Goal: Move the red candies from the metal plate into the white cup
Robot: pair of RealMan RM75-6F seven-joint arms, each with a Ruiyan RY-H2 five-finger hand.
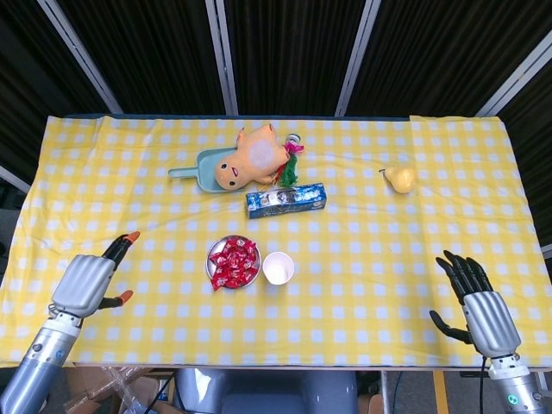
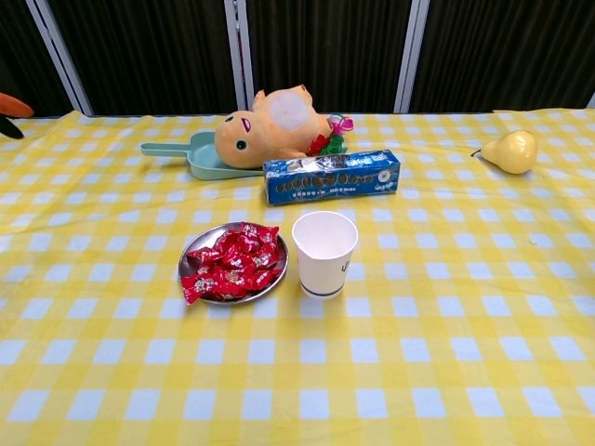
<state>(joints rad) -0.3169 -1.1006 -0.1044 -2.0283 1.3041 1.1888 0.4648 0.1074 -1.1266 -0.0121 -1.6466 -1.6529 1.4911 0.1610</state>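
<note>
Several red wrapped candies [image 1: 234, 261] [image 2: 229, 263] lie heaped on a small round metal plate [image 1: 210, 255] [image 2: 189, 259] near the table's middle. Just right of the plate stands the white paper cup [image 1: 278, 267] [image 2: 324, 253], upright and with nothing inside. My left hand [image 1: 89, 281] hovers over the cloth well left of the plate, holding nothing, fingers pointing toward the table's middle; only a fingertip [image 2: 11, 104] shows at the chest view's left edge. My right hand [image 1: 477, 298] hovers at the front right, fingers spread, far from the cup.
Behind the plate lie a blue box [image 1: 285, 198] [image 2: 331, 176], an orange plush toy [image 1: 253, 159] [image 2: 270, 126] on a teal scoop [image 1: 200, 169] [image 2: 183, 151], and a yellow pear [image 1: 399, 178] [image 2: 509, 150] at the back right. A yellow checked cloth [image 1: 138, 207] covers the table.
</note>
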